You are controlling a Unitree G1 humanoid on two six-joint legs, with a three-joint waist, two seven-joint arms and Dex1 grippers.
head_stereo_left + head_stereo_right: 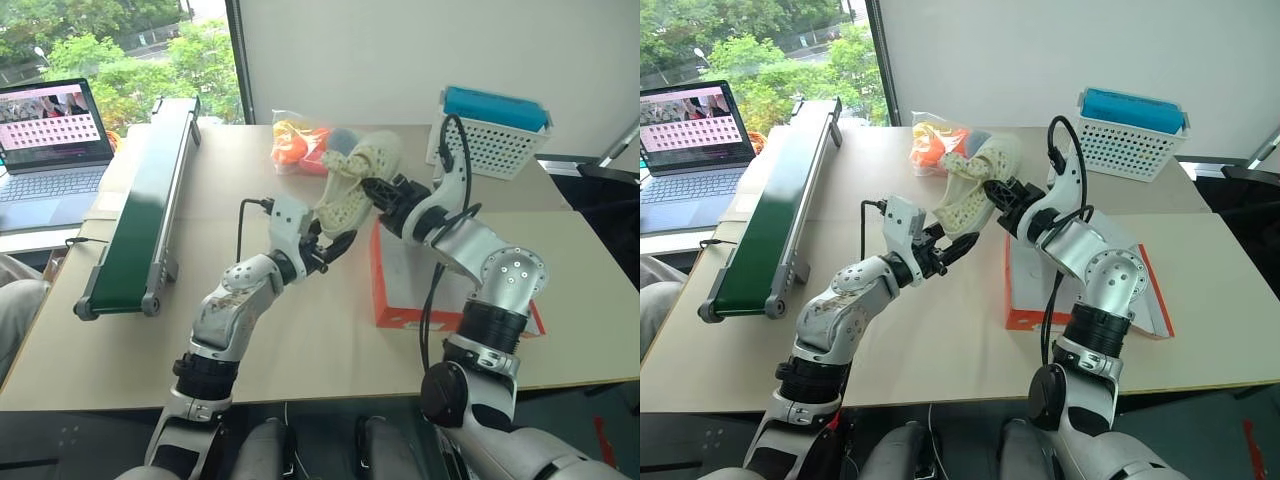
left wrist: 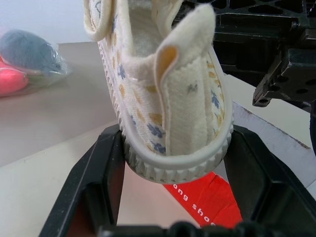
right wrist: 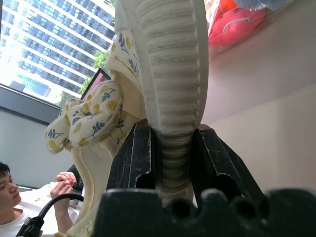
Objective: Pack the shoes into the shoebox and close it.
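We have both arms raised over the table, sharing one load: the cream floral-print canvas shoes, which hang together in the air by the far left corner of the orange-red shoebox. The left gripper has its two black fingers set either side of a heel, the ribbed rubber rim wedged between them. The right gripper is clamped across a narrow ribbed sole edge, fingers tight against it on both sides.

The danger we see is the double hold. If one arm moves before the other lets go, the shoes could twist or be tugged free and fall to the table beside the box rather than into it. The right-hand grip is on a thin edge (little to bite on), so a slip there seems likeliest. We also judge that a hard descent could shove the light cardboard box sideways, towards the bag of soft toys or the white lattice basket.
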